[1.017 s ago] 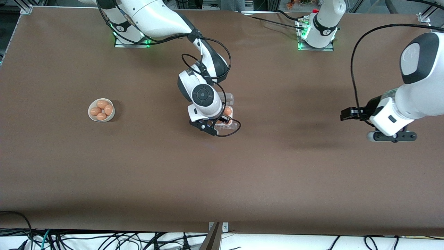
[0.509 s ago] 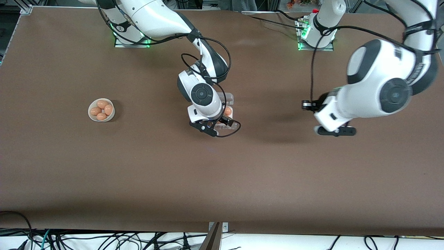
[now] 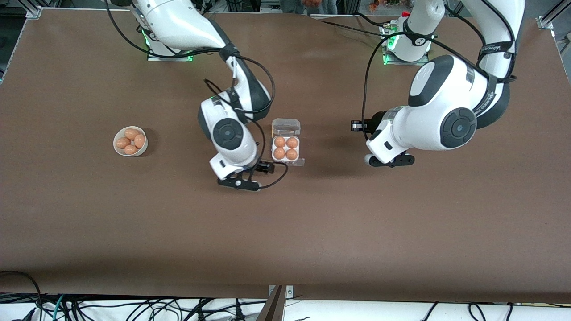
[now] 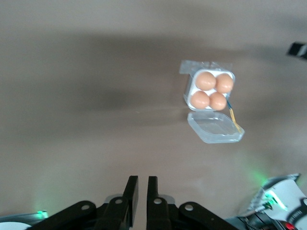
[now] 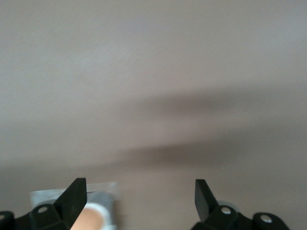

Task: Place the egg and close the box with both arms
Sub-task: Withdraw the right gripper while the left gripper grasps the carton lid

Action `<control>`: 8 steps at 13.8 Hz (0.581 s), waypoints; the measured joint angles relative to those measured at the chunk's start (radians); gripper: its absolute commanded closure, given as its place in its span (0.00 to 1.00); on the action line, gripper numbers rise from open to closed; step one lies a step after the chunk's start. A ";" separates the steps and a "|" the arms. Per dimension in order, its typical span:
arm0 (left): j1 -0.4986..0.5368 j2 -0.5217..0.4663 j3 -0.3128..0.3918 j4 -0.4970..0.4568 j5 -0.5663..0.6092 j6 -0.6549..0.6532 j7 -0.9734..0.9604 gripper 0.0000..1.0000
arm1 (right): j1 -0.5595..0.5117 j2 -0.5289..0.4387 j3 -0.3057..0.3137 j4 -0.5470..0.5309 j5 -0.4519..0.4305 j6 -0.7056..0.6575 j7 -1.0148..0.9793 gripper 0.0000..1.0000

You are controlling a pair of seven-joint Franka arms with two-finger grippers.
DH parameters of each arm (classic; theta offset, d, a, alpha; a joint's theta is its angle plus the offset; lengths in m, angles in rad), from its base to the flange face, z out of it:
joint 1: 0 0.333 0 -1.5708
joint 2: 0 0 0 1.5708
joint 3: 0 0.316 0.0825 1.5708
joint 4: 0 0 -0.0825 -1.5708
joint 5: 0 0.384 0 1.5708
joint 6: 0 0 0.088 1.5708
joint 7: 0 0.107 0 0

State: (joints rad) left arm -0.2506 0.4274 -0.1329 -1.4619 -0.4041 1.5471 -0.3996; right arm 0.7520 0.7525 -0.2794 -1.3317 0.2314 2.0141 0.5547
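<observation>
1. the box (image 3: pixel 286 146) sits mid-table, four eggs (image 3: pixel 285 148) filling its cells, clear lid (image 3: pixel 286 127) hinged open.
2. right gripper (image 3: pixel 250 176) hangs beside the box, fingers spread, empty.
3. left gripper (image 4: pixel 142 189) hangs toward the left arm's end, fingers nearly together, empty.
4. white bowl (image 3: pixel 119 150) toward the right arm's end holds four more eggs.

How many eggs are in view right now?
8: four fill the box cells, lid still open; four lie in the bowl toward the right arm's end. More may hide underneath.
</observation>
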 measured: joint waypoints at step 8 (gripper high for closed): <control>-0.175 0.121 -0.003 0.000 -0.084 0.049 -0.079 0.96 | -0.087 -0.064 -0.169 0.000 0.005 -0.142 -0.370 0.00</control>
State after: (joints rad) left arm -0.4255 0.5489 -0.1356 -1.4615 -0.4884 1.5958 -0.4790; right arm 0.6646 0.6886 -0.4486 -1.3317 0.2361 1.8724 0.1847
